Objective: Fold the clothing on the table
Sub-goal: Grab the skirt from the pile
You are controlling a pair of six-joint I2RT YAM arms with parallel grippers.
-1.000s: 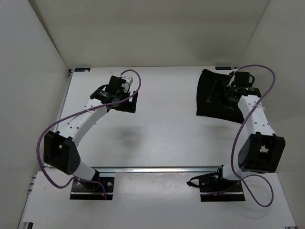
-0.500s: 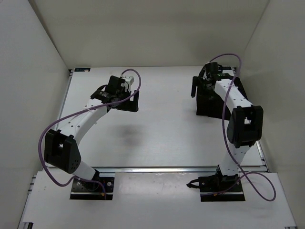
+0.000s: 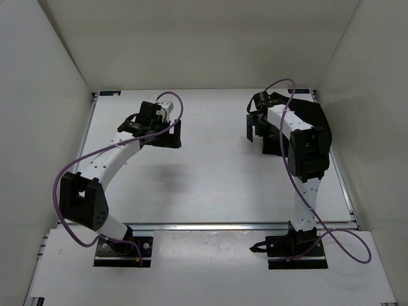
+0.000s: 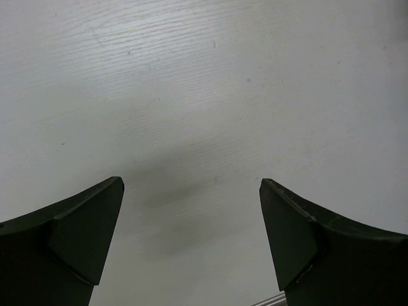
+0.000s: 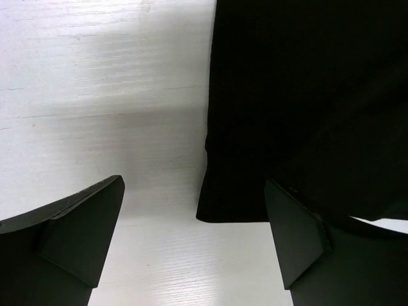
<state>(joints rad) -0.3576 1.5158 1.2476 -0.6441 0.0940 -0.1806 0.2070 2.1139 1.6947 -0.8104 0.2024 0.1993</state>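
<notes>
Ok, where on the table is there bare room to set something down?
Bare: the table between the left gripper and the clothing, and forward to the front rail. Crowded: far right corner, where the right gripper hangs over the clothing.

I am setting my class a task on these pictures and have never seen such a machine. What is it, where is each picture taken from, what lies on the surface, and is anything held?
These are two robot arms bolted at the near edge of a white table; each ends in a two-finger claw. The wide picture looks down from above and behind them. The other two come from cameras on the wrists, so the dark shapes at the bottom are each claw's own fingers. On the table, at the far right, lies black clothing. The left claw is open over bare table. The right claw is open above the clothing's edge. Neither holds anything.
</notes>
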